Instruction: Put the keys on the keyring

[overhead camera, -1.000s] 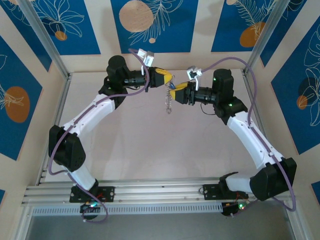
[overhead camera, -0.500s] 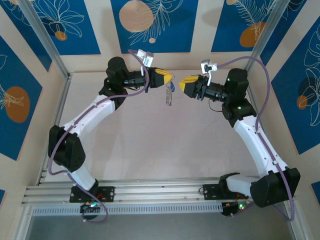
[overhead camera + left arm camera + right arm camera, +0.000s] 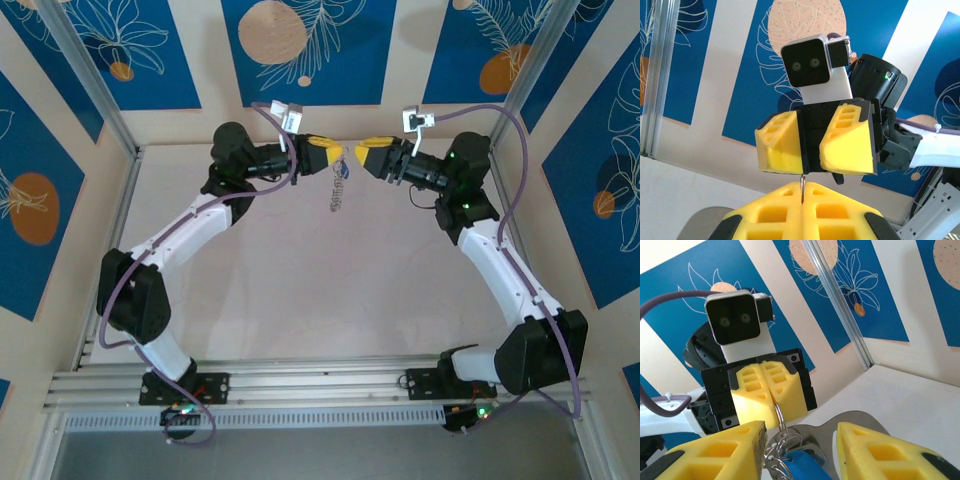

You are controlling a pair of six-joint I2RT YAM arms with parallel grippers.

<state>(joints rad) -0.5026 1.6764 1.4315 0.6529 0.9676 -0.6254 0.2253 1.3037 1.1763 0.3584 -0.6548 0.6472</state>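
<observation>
My left gripper (image 3: pixel 337 160) is shut on a thin metal ring (image 3: pixel 802 184) of the keyring, held high above the table. From that ring hang the blue-headed key (image 3: pixel 802 465), the grey tag (image 3: pixel 855 424) and a short chain (image 3: pixel 337 200). My right gripper (image 3: pixel 362 156) faces the left one, nearly tip to tip, and stands open. In the right wrist view its fingers (image 3: pixel 722 452) flank the key and tag without touching them. In that view the left gripper (image 3: pixel 771 396) pinches the ring (image 3: pixel 781 420) at its tip. The right gripper (image 3: pixel 812 159) shows open in the left wrist view.
The pale table (image 3: pixel 300 290) lies well below both grippers. Aluminium frame posts (image 3: pixel 505 110) and blue patterned wall panels (image 3: pixel 300 50) close in the back and sides. A rail (image 3: pixel 320 385) runs along the near edge by the arm bases.
The right gripper pulled back to the right from the hanging chain, then rose and came in again, open, level with the left gripper's tip. The left gripper stayed in place, still holding the ring.
</observation>
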